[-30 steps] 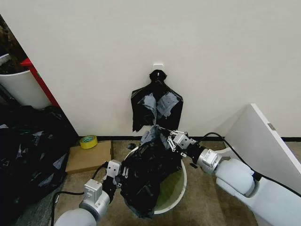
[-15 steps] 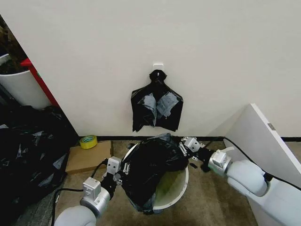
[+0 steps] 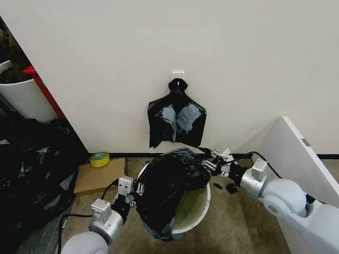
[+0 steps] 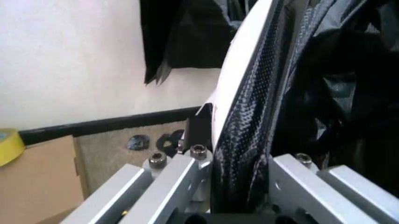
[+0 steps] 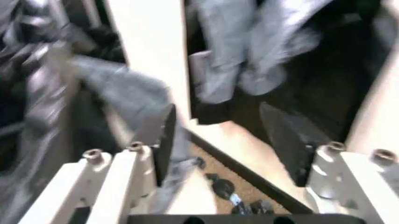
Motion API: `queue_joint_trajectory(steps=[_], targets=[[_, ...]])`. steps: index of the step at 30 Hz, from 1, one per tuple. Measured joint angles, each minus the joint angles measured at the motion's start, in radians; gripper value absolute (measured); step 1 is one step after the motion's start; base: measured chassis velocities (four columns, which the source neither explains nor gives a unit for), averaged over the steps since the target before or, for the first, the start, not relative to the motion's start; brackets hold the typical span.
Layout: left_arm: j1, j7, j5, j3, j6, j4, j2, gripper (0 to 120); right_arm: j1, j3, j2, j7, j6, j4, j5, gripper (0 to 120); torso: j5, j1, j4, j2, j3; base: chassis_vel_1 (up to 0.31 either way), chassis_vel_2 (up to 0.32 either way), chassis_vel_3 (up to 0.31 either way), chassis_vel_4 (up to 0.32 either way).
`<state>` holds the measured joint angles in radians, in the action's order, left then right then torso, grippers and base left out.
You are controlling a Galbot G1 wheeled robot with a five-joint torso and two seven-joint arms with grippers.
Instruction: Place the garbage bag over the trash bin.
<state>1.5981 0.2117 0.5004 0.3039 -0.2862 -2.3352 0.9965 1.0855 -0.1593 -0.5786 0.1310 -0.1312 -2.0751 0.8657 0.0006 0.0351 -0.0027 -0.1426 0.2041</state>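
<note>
- Garbage bag (image 3: pixel 168 186) draped over the trash bin (image 3: pixel 197 214) rim, wall side and left edge.
- Left gripper (image 3: pixel 132 193) clamped on film at the left rim; right gripper (image 3: pixel 211 161) fingers parted, nothing between.
- Thin, slippery, featherlight: best pinched by the hem.

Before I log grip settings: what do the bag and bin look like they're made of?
The bag: thin black plastic film, by its glossy wrinkles and limp drape. The bin: smooth, rigid white plastic, probably moulded, with a clean round rim.
</note>
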Motion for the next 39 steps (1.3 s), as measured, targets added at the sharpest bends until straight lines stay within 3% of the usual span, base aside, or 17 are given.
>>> queue_joint_trajectory(steps=[6, 10, 11, 14, 18, 29, 39], targets=[[-0.016, 0.077, 0.048, -0.004, -0.002, 0.012, 0.018, 1, 0.007, -0.052, -0.025, -0.100, -0.013, -0.022, 0.039, 73, 0.0000, 0.000, 0.0002, 0.000, 0.000, 0.000, 0.000, 0.000, 0.000], [-0.038, 0.196, 0.144, -0.009, -0.009, 0.028, 0.052, 1, 0.023, -0.028, -0.056, -0.368, -0.102, -0.224, 0.008, 91, 0.0000, 0.000, 0.0003, 0.000, 0.000, 0.000, 0.000, 0.000, 0.000], [-0.038, 0.196, 0.144, -0.009, -0.009, 0.028, 0.052, 1, 0.023, -0.028, -0.056, -0.368, -0.102, -0.224, 0.008, 91, 0.0000, 0.000, 0.0003, 0.000, 0.000, 0.000, 0.000, 0.000, 0.000], [-0.068, 0.274, 0.225, -0.021, -0.013, 0.044, 0.081, 1, 0.067, 0.024, -0.089, -0.544, -0.249, -0.394, 0.035, 100, -0.0002, 0.000, 0.0002, 0.000, 0.000, 0.000, 0.000, 0.000, 0.000], [-0.090, 0.295, 0.245, -0.033, -0.015, 0.064, 0.089, 1, 0.137, 0.044, -0.118, -0.571, -0.348, -0.434, 0.113, 100, -0.0001, 0.000, -0.0001, 0.000, 0.000, 0.000, 0.000, 0.000, 0.000], [-0.082, 0.280, 0.245, -0.032, -0.017, 0.045, 0.086, 1, 0.184, 0.130, -0.232, -0.521, -0.399, -0.431, 0.141, 99, -0.0002, 0.000, 0.0001, 0.000, 0.000, 0.000, 0.000, 0.000, 0.000], [-0.063, 0.266, 0.233, -0.027, -0.021, 0.021, 0.076, 1, 0.160, 0.135, -0.277, -0.502, -0.377, -0.391, 0.213, 75, -0.0001, 0.000, 0.0000, 0.000, 0.000, 0.000, 0.000, 0.000, 0.000]])
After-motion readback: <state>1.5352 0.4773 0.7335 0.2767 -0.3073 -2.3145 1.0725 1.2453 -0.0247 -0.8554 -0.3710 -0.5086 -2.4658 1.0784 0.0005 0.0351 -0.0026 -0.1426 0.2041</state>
